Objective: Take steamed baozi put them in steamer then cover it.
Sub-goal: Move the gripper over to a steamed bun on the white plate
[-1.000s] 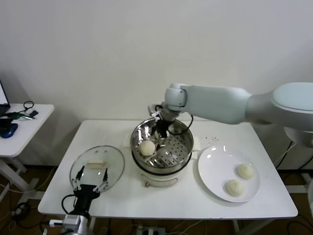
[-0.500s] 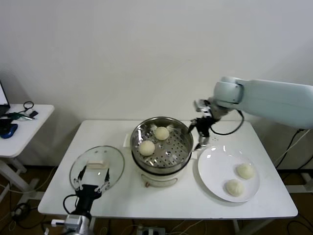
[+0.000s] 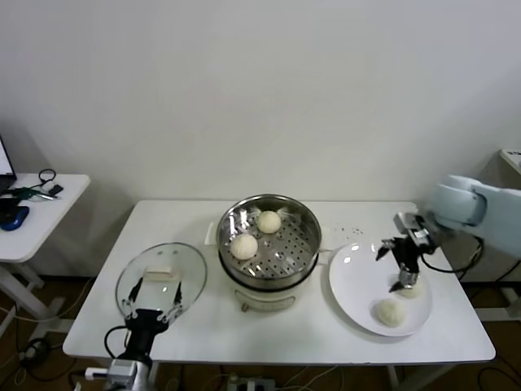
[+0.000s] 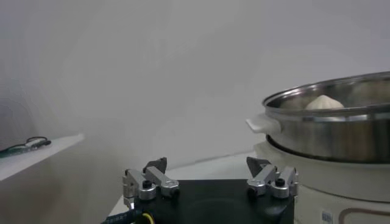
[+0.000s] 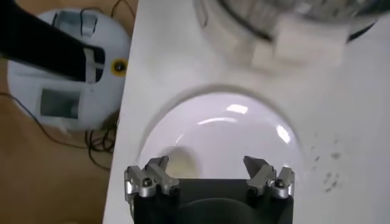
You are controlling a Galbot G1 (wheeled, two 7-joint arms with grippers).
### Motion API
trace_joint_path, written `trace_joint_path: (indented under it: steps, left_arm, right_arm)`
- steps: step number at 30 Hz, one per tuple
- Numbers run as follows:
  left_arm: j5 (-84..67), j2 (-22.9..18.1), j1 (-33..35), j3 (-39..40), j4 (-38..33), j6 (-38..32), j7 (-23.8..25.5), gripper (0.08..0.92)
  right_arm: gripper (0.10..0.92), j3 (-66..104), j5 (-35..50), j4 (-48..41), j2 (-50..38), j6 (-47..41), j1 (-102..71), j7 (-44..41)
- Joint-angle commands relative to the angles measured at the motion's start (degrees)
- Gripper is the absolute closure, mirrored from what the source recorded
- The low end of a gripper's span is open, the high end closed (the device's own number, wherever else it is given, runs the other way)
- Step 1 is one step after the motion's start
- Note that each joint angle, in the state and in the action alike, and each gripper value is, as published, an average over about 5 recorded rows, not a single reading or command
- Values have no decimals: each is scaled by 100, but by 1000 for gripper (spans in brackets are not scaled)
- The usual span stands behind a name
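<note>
Over the plate [image 3: 358,285], the right gripper [image 3: 400,265] hangs open-jawed above 2 baozi [image 3: 390,312].

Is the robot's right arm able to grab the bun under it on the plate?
Probably yes. The right end effector hangs open just above the far baozi on the plate, with nothing between them.

White table [image 3: 309,330]: cover [image 3: 161,279] left, steamer [image 3: 270,248] centre, white plate [image 3: 358,281] right.
</note>
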Motion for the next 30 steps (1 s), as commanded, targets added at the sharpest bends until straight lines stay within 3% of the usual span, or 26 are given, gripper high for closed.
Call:
trace_joint_path:
  steps: [1,14,30]
  left_arm:
    - [9,-19,8,-18,20,-6,-2,177]
    - [39,-82,29,-85,96,-11,-14,177]
    - [58,-90,-52,-75,184,21,-24,177]
  right_arm:
    - [203,1068,-986,-222,-573,88,-1746,-57]
    - [203,1576,-1044,-1081,342,127,-2290,-1]
    - [207,1549,-996,-1326,818,176,-2324,-43]
